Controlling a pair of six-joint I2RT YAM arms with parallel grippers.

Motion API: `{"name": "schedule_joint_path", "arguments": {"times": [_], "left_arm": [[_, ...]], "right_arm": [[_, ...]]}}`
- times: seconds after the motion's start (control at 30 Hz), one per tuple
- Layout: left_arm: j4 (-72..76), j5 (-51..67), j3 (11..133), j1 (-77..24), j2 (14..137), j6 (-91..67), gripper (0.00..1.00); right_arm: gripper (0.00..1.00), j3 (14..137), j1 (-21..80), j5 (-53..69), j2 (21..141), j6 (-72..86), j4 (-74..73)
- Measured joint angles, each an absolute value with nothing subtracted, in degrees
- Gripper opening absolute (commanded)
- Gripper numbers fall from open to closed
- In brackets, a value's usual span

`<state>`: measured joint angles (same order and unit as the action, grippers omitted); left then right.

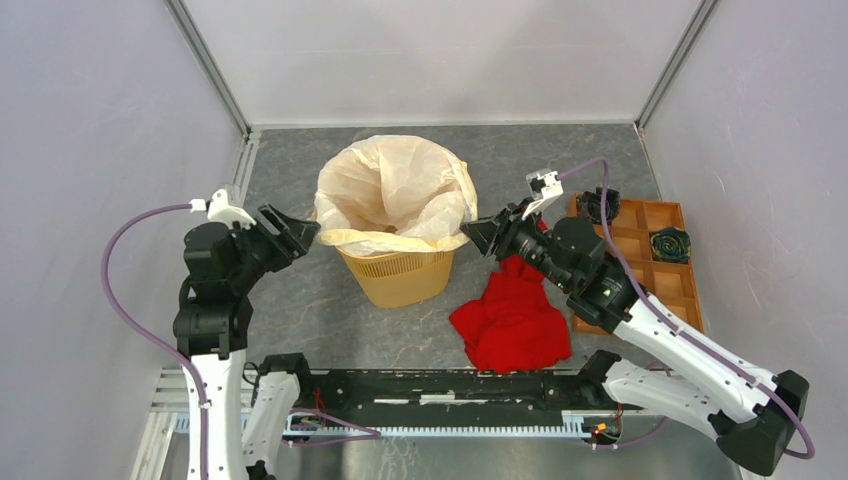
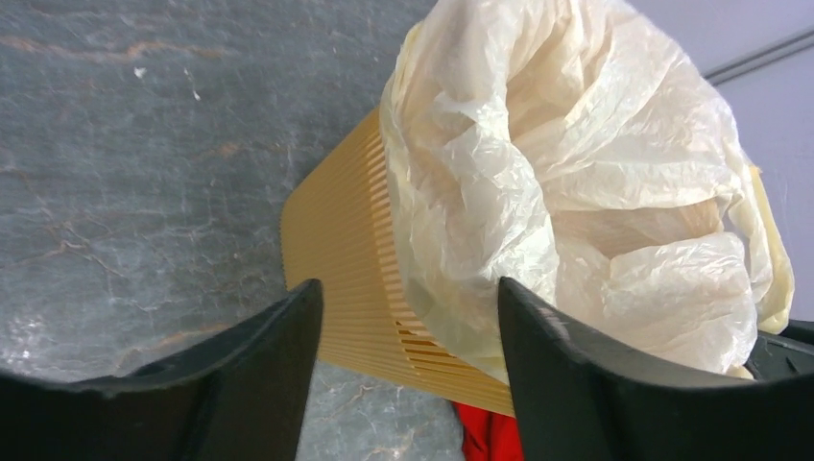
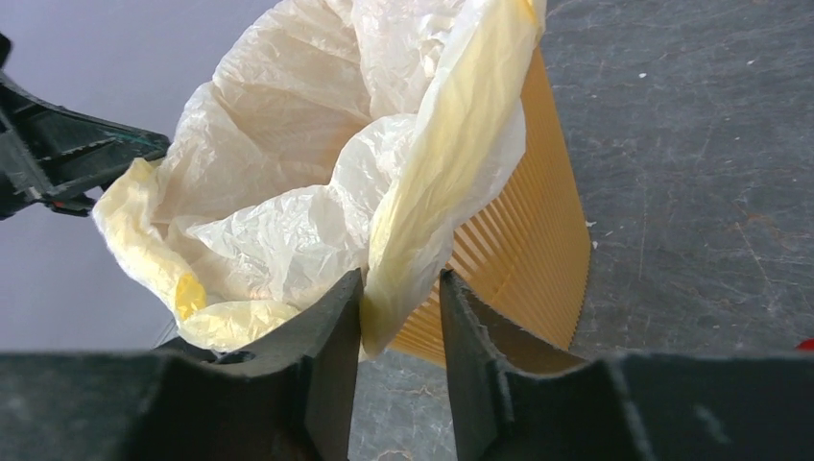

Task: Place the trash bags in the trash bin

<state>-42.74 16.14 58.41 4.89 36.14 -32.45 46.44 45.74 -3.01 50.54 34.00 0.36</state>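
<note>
Both pincers were levelled at the trash bin (image 1: 400, 275) rim: left pincer (image 1: 305, 232), 9 o'clock, gaping empty; right pincer (image 1: 476, 235), 3 o'clock, half-open astride the trash bags (image 1: 390, 185).

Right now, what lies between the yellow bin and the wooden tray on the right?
A red cloth heap, with the right arm stretched above it. The top view shows both in the stretch between the bin and the tray.
</note>
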Motion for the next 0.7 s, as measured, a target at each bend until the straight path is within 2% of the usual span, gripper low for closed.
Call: {"name": "schedule_joint_path", "arguments": {"times": [0.2,0.3,0.43,0.7], "left_arm": [[-42.19,18.81,54.61,4.62,35.79,-32.47,0.38],[-41.63,19.68,52.99,4.29,34.92,-32.51,0.3],[-40.95,20.62,50.96,3.7,33.69,-32.67,0.29],[-38.94,22.52,49.08,3.62,33.5,-33.52,0.51]], "right_arm": [[0.25,46.44,45.74,0.49,52.05,34.59,0.6],[0.23,46.44,45.74,1.58,52.38,34.59,0.58],[0.22,46.3,45.74,2.07,52.25,34.17,0.58],[0.19,44.21,45.74,4.23,52.03,31.75,2.2]]}}
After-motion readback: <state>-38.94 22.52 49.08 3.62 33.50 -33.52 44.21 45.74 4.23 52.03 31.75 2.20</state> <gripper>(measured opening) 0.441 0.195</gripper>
